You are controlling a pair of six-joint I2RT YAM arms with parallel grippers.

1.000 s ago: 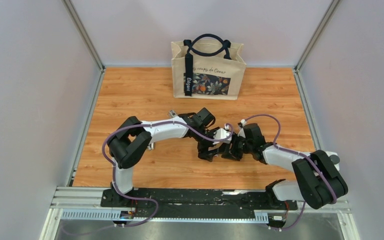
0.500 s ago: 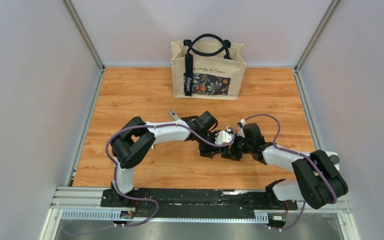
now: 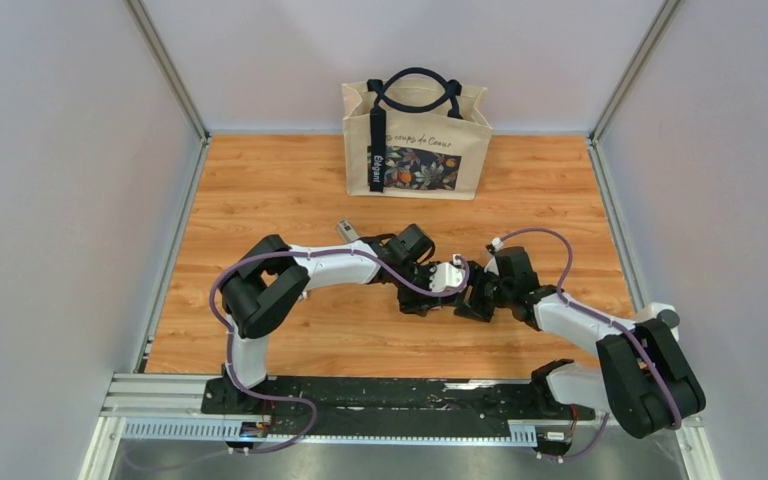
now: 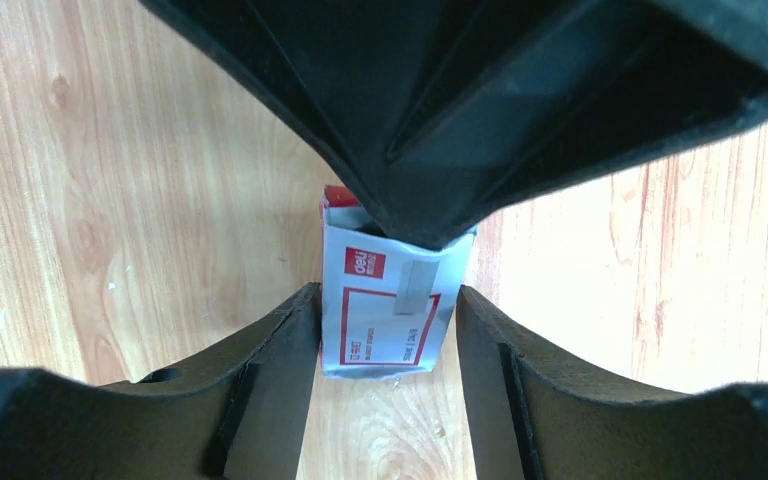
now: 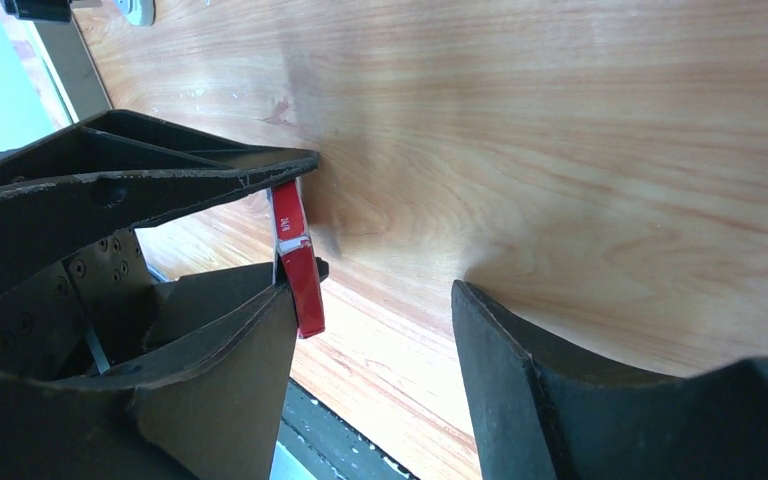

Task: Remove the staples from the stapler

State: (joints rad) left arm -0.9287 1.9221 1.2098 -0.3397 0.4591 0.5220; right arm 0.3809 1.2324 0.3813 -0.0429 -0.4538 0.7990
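A small white and red staple box sits between the fingers of my left gripper, which press on its two sides. The box's red edge also shows in the right wrist view, hanging just above the wooden table. My right gripper is open, with one finger right beside the box and the other well apart. Its black finger covers the top of the box in the left wrist view. In the top view both grippers meet at mid-table, the left and the right. A small silver-grey object lies behind the left arm; I cannot tell whether it is the stapler.
A beige tote bag with dark handles stands at the back middle of the wooden table. Grey walls close in the left, right and back sides. The black rail holding the arm bases runs along the near edge.
My right arm has shifted a little to the right, and its gripper has drawn slightly away. My left forearm has lowered a little. The box stays between the left fingers.
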